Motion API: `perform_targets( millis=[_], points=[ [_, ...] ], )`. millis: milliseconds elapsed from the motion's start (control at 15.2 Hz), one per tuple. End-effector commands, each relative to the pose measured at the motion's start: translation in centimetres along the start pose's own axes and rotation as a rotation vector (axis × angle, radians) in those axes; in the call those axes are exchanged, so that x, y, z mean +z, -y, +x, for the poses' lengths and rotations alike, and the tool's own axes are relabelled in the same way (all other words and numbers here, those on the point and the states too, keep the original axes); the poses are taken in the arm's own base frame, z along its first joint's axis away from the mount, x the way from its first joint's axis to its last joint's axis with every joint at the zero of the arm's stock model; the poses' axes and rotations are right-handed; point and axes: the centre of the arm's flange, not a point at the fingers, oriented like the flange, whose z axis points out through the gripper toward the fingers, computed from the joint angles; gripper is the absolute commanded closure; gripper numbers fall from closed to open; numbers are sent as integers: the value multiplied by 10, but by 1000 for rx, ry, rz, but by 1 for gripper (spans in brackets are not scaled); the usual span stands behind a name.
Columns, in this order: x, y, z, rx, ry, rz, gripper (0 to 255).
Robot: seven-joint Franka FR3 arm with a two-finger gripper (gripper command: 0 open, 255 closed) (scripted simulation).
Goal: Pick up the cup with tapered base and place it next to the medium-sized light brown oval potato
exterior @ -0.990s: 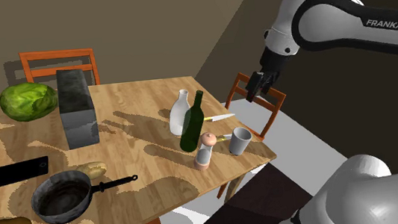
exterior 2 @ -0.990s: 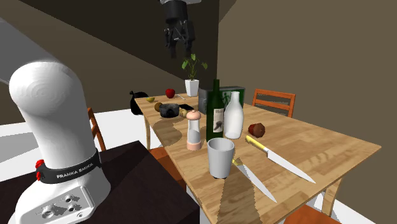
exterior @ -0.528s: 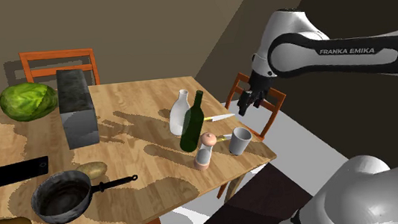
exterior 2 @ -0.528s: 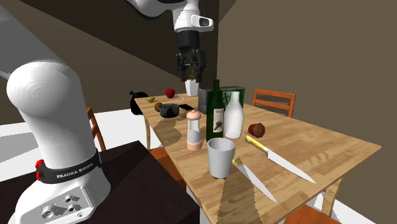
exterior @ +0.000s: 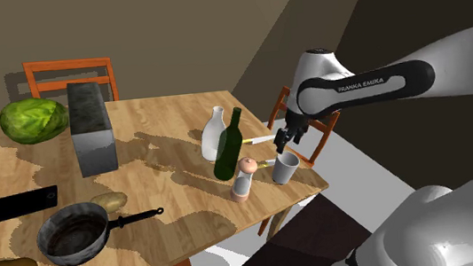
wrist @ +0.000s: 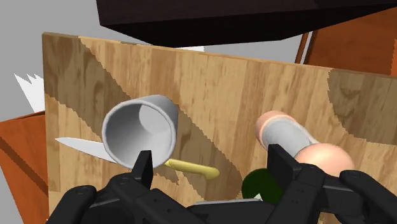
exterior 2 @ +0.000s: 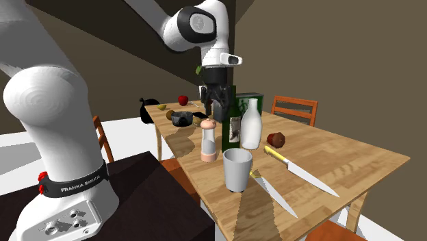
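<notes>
The all-black two-finger gripper is hovering above the grey tapered cup, which is standing upright near a corner of the wooden table. The wrist view is showing its fingers spread wide, clasping nothing. The shoulder view is showing the light brown oval potato lying well apart, beside a dark frying pan.

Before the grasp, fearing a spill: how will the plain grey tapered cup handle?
Probably light: the grey tapered cup looks empty inside. Its base seems narrower than its rim, so a sideways nudge may tip it, and the wooden table edge is close.
</notes>
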Motion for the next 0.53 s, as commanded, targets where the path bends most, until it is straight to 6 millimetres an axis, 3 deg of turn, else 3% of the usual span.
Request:
perform_targets(
  millis=[0,462],
  points=[
    [25,-9,8,6,12,-5,0],
    [107,-33,29,26,54,-22,0]
  ],
)
